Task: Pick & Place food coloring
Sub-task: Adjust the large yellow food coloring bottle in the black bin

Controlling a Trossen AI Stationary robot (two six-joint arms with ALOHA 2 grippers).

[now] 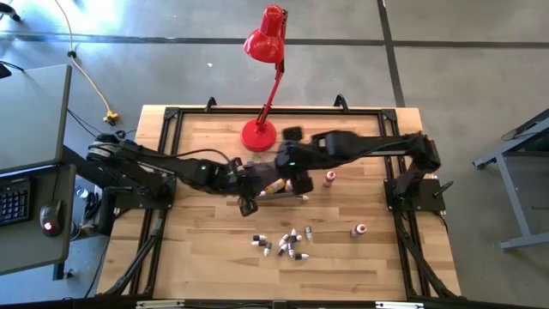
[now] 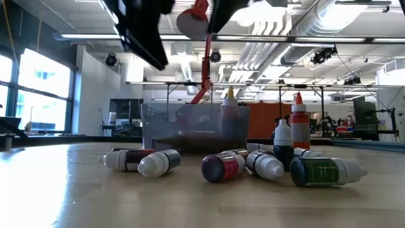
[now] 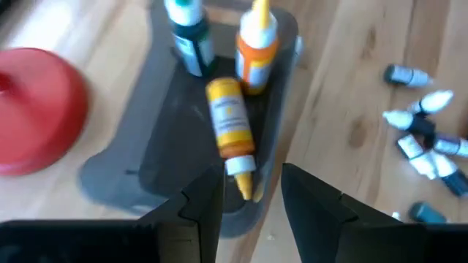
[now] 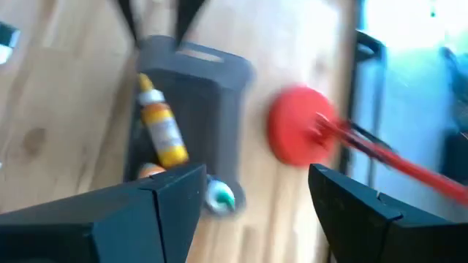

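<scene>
Overhead, both arms meet above the grey tub (image 3: 146, 146) near the surface's middle, beside the red lamp (image 1: 257, 135). Left gripper (image 3: 252, 201) jaws spread, empty; right gripper (image 4: 252, 201) jaws spread. Yellow bottle (image 3: 230, 128) lies in the tub; more bottles (image 1: 287, 243) scattered toward the front edge.

a pale wooden surface (image 1: 206, 257) with a black frame along its edges fills the middle of the high view. at its upper centre stands the round red base of a desk lamp (image 1: 257, 135). just below that, near the middle, a grey tub (image 3: 146, 157) sits on the wood. a cluster of small food coloring bottles (image 1: 283, 243) lies on its side in the lower centre. two more red bottles rest apart, one at centre right (image 1: 330, 178), one at lower right (image 1: 359, 230).
</scene>
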